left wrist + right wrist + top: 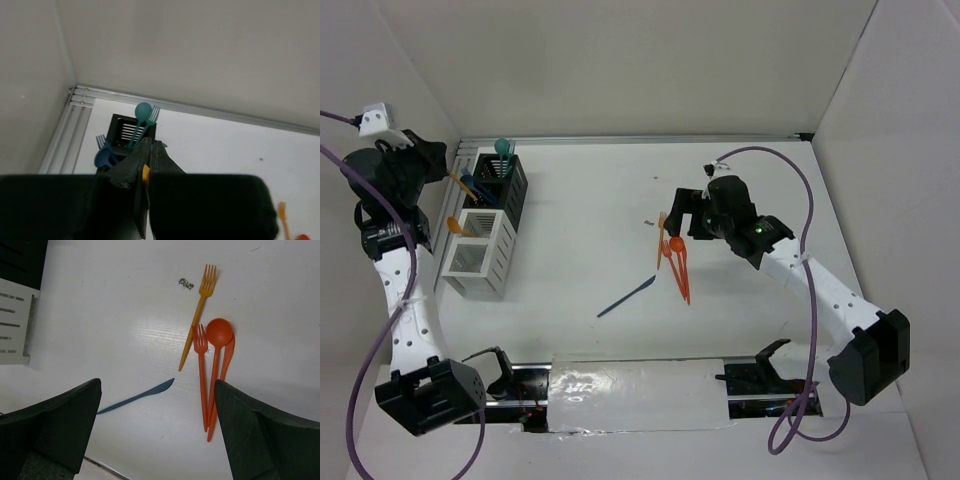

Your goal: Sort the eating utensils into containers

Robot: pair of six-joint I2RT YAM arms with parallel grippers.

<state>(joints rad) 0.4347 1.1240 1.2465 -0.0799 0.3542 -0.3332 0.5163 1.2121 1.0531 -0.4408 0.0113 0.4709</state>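
Note:
My left gripper is shut on a thin orange utensil, of which only a sliver shows between the jaws. From the top view, this orange utensil reaches from the left gripper toward the black container. Teal and blue utensils stand in that black container. An orange spoon sticks out of the white container. My right gripper stands open above the table. Below it lie a yellow-orange fork, an orange fork, an orange spoon and a blue knife.
White walls close in the table on the left, back and right. A metal rail runs along the far and left edges. A foil-covered strip lies between the arm bases at the near edge.

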